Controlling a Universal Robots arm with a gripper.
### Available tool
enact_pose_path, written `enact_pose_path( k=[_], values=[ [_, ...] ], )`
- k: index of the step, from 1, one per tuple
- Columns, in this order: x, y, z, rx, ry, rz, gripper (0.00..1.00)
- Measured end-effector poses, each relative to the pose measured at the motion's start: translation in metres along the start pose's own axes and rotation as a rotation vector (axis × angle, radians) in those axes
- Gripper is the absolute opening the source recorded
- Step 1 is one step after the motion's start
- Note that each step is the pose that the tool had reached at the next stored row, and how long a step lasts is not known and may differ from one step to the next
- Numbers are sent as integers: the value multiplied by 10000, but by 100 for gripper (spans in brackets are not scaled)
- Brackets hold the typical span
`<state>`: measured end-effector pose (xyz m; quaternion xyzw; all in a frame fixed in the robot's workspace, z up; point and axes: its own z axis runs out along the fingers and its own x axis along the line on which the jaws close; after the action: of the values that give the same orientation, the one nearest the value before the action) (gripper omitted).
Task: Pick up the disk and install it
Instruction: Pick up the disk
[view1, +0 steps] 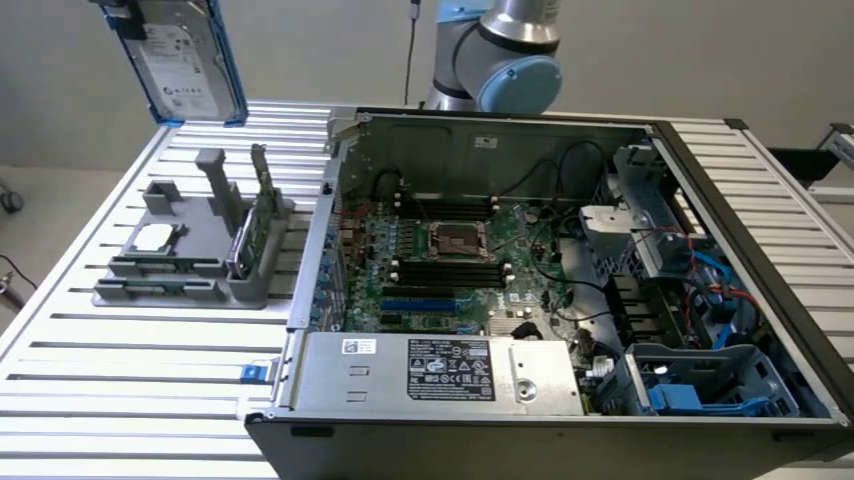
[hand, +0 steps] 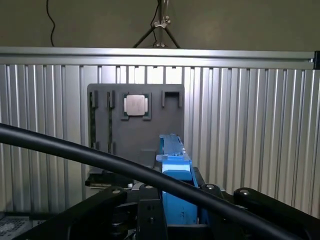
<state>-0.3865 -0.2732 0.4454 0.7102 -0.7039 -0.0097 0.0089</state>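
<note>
The disk (view1: 187, 65), a silver-grey drive with a white label in a blue carrier, hangs upright in the air above the far corner of the slatted table on the exterior view's left. My gripper (view1: 123, 14) holds it from above, shut on its upper edge. In the wrist view the disk's blue carrier edge (hand: 175, 167) runs between my black fingers (hand: 125, 205), and my gripper (hand: 177, 210) is closed on it. The disk is well above the grey holder (view1: 187, 250) and apart from the computer case.
The grey holder (hand: 135, 125) carries a small silver chip (view1: 156, 236) and a green circuit stick (view1: 260, 215). An open computer case (view1: 534, 270) fills the table's middle, with blue drive bays (view1: 694, 385) at its near right. A black cable (hand: 75, 147) crosses the wrist view.
</note>
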Motion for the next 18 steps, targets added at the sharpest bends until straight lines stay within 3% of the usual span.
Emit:
enact_pose_path(
  k=[6,18],
  values=[
    [59,-267,-64,-6,0,0,33],
    [149,-814,-83,-31,0,1,33]
  ],
)
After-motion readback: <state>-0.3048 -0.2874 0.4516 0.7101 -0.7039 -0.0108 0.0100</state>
